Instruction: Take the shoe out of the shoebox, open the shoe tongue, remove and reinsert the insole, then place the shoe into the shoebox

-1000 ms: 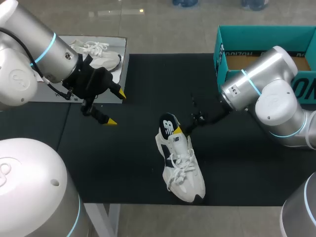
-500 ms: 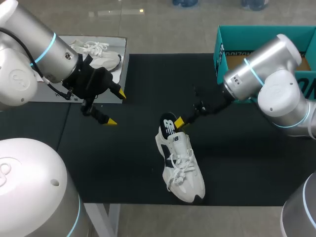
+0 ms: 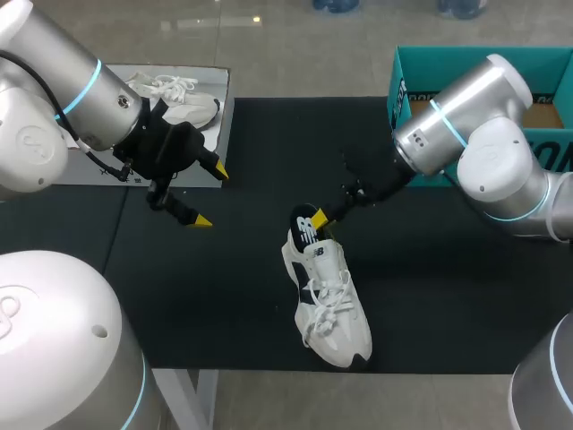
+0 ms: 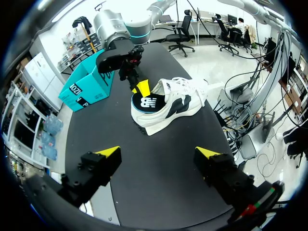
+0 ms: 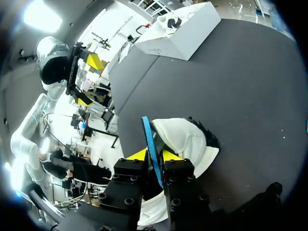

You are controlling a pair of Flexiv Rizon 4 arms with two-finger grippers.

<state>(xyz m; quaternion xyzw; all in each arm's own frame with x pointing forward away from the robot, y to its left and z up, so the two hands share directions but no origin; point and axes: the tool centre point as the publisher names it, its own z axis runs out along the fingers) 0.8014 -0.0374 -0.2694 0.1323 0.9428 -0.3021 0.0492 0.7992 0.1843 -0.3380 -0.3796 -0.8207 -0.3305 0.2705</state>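
Two grippers worked over the black mat [image 3: 448, 296]. At upper left, the left gripper [image 3: 212, 196] hung with jaws spread wide and empty, beside a grey lid [image 3: 225, 116] bearing a second sneaker [image 3: 183, 100]. At centre lay the white sneaker [image 3: 329, 300], its black insole [image 3: 305, 225] raised at the heel, pinched by the right gripper [image 3: 322, 218]. The teal shoebox [image 3: 421, 67] stood at upper right.

Silver arms [image 3: 49, 67] with cyan rings [image 3: 82, 85]

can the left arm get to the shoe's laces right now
Probably yes: the left end effector hangs open over bare mat, nothing between it and the shoe. The right end effector only crowds the heel, shut on the insole.
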